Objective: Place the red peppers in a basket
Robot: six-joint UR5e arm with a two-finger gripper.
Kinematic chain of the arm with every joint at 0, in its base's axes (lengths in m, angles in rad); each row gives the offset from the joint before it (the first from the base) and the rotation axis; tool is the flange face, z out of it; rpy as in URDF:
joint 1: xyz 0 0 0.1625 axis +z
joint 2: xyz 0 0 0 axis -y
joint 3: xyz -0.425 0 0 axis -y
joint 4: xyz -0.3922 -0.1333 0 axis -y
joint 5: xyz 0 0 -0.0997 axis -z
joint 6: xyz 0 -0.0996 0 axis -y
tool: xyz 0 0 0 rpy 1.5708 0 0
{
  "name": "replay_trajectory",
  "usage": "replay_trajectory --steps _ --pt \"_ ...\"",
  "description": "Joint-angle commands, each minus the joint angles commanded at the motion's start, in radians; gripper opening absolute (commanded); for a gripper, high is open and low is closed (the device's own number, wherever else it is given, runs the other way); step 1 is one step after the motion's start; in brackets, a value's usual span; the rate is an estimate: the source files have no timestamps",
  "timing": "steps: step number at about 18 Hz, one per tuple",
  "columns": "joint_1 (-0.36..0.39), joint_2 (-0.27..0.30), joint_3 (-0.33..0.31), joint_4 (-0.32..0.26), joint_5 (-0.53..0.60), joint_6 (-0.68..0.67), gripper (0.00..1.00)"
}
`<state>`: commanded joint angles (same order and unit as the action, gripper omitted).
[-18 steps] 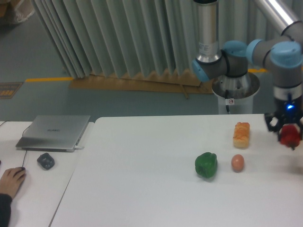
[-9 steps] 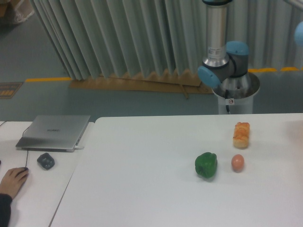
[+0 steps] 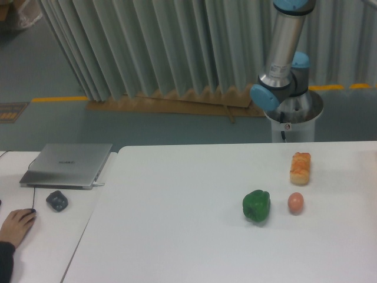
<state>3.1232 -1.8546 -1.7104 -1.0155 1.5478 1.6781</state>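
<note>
Looking across the white bench (image 3: 194,236), we find only the lower part of the arm (image 3: 283,65) in the camera view, rising behind the far right edge from its grey base (image 3: 293,115) and leaving the top of the frame. The gripper is out of view, so we cannot tell how far its jaws stand apart or whether they hold anything. The red pepper is likewise nowhere in view, and we cannot say where it is; no basket shows either. Toward the right side of the bench sits a green pepper (image 3: 257,206), upright, with a brown egg (image 3: 296,203) just beside it on the right, the two apart and not touching. Behind the egg, nearer the far edge, lies a bread roll (image 3: 300,168), lengthwise toward us and clear of both. On a second, lower table (image 3: 47,242) joined at the left edge we see a closed laptop (image 3: 67,164) near its far side, a dark mouse (image 3: 56,201) in front of it, and a person's hand (image 3: 15,226) resting at the left edge of the frame, close to the mouse but not on it.
</note>
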Motion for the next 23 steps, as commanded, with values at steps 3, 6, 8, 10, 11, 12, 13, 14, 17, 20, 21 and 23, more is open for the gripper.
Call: replay_trajectory --steps 3,6,8,10,11,12,13,14,17,20,21,23 --pt "0.002 0.002 0.002 -0.002 0.002 0.038 1.00" --pt "0.002 0.006 0.011 -0.005 -0.002 0.041 1.00" --pt "-0.023 0.012 0.032 -0.015 0.002 0.042 1.00" --pt "-0.054 0.015 0.049 -0.017 0.008 0.040 1.00" --pt "-0.070 0.027 0.051 -0.017 0.003 0.040 1.00" --pt "-0.099 0.035 0.055 -0.017 -0.008 0.032 1.00" --pt "-0.133 0.037 0.070 -0.023 -0.024 0.025 1.00" --pt "-0.158 0.038 0.087 -0.052 -0.049 0.025 1.00" --pt "-0.222 0.026 0.191 -0.142 -0.071 0.040 1.00" --pt "-0.232 0.014 0.213 -0.201 -0.034 0.141 1.00" --pt "-0.233 0.012 0.210 -0.201 -0.031 0.190 1.00" --pt "-0.242 0.015 0.196 -0.199 -0.028 0.259 1.00"
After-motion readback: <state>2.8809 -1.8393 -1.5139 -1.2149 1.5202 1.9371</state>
